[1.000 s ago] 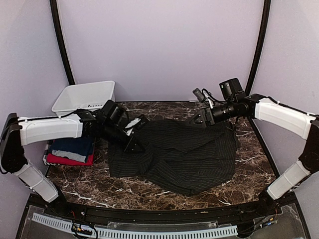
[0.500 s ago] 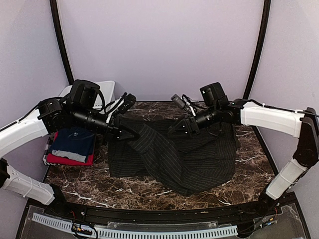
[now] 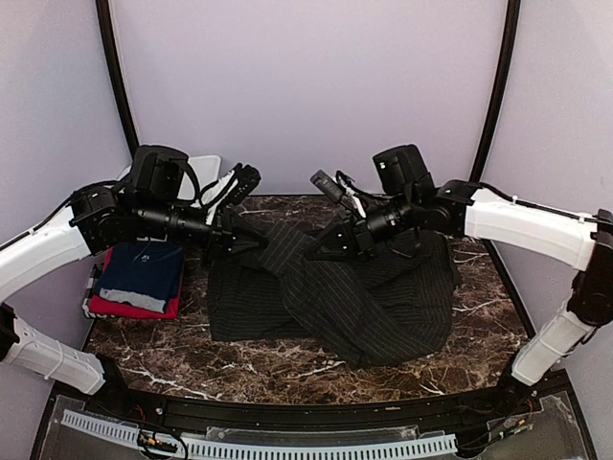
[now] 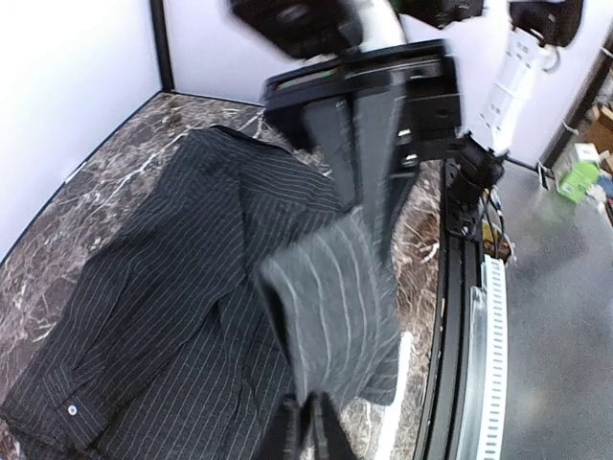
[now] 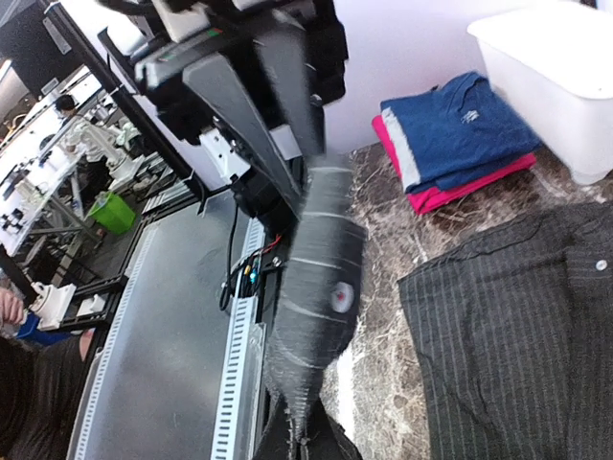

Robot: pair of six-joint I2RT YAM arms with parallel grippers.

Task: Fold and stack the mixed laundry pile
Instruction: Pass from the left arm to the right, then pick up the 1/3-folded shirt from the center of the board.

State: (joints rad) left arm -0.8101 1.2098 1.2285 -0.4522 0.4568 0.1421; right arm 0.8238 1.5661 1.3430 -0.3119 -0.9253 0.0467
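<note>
- The left hand (image 3: 259,244) is closed tight, pinching a fold of the pinstriped shirt (image 3: 364,307) lifted above the bench (image 3: 192,359).
- The right hand (image 3: 316,253) is likewise clamped on a raised strip of the same shirt, a button showing on it.
- The rest of the shirt lies spread across the middle of the bench.
- The navy T-shirt (image 3: 144,271) lies folded on the red T-shirt (image 3: 124,309) at the bench's left edge, near the white bin (image 3: 206,171).

Red T-shirt (image 3: 129,309) (mostly) under navy T-shirt (image 3: 142,273)

Robotics lab: walled test cell (image 3: 306,96), equipment benches (image 5: 91,144)
</note>
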